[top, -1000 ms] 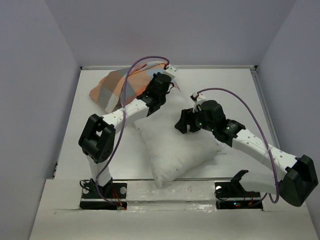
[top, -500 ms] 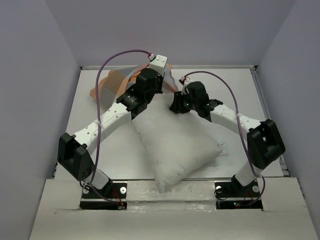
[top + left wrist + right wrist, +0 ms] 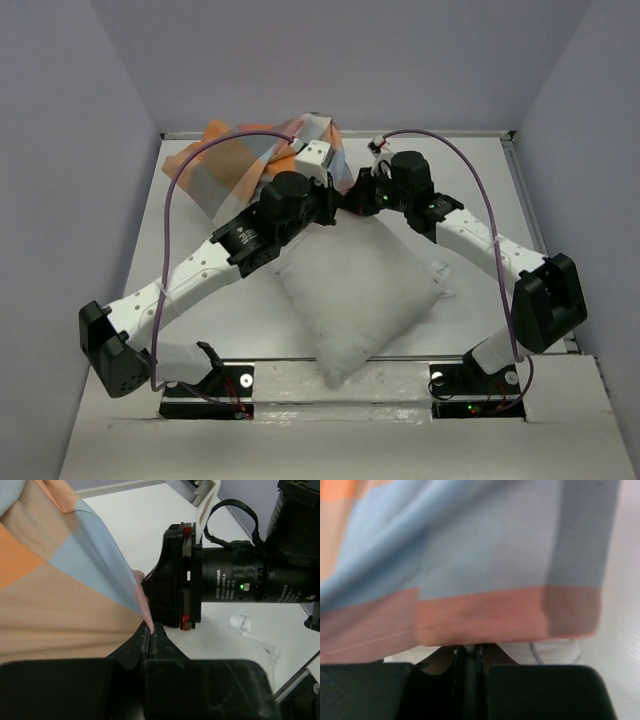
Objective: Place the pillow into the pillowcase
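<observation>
The left gripper (image 3: 151, 630) is pinching an edge of the pillowcase (image 3: 232, 160) between jaws pressed tight, with the orange, blue and tan checks draping away to its left. The right gripper (image 3: 468, 652) is facing it from the right, its jaws drawn narrow on the orange hem of the same cloth. Both are working just beside each other at the far middle of the table (image 3: 480, 190), and the case is bunching toward the far left corner. The pillow (image 3: 355, 290) is lying skewed at mid-table, outside the case, its far corner reaching beneath both grippers.
</observation>
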